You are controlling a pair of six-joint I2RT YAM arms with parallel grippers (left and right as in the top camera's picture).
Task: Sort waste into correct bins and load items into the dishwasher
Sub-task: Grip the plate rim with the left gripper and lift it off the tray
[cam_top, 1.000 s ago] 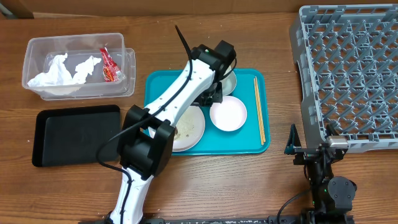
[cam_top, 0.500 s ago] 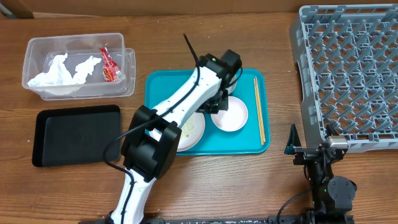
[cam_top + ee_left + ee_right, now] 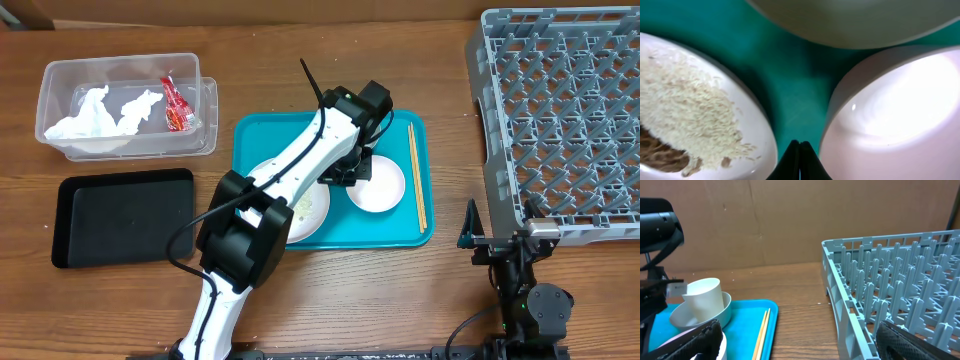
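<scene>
**Surface:** brown wood-grain table (image 3: 330, 290), matt, with a plain brown board (image 3: 740, 225) behind it.

**Landmark:** teal tray (image 3: 255, 140), smooth plastic, rectangular, with rounded corners and a raised lip.

**On the tray, left half:** round white plate (image 3: 305, 212), glossy. It bears loose white rice grains (image 3: 685, 107) and a brown piece of food (image 3: 657, 155) at their edge.

**On the tray, right of centre:** white bowl (image 3: 380, 185), round and glazed.

**On the tray, far side:** pale grey-green bowl (image 3: 702, 315), with a white cup (image 3: 705, 296) upright inside it.

**Along the tray's right edge:** pair of thin wooden chopsticks (image 3: 417, 178), straight, lying side by side.

**Left of the tray, far side:** clear tub (image 3: 55, 85), thin rectangular plastic. It holds crumpled white tissues (image 3: 100, 115) and a small red wrapper (image 3: 177, 105).

**Left of the tray, near side:** flat black tray (image 3: 122, 215), matt and rectangular.

**Right of the tray:** grey plastic dish rack (image 3: 565, 120), square, with a grid of upright pegs.

**Left gripper** (image 3: 800, 156): fingers pressed fully together, gripping nothing. The tip is low over the tray's bare teal floor, in the gap between the plate and the white bowl. Whether it touches the tray cannot be told.

**Right gripper** (image 3: 500, 232): jaws spread wide with nothing between them. It is over bare table off the tray's near right corner, well apart from the dishes.
</scene>
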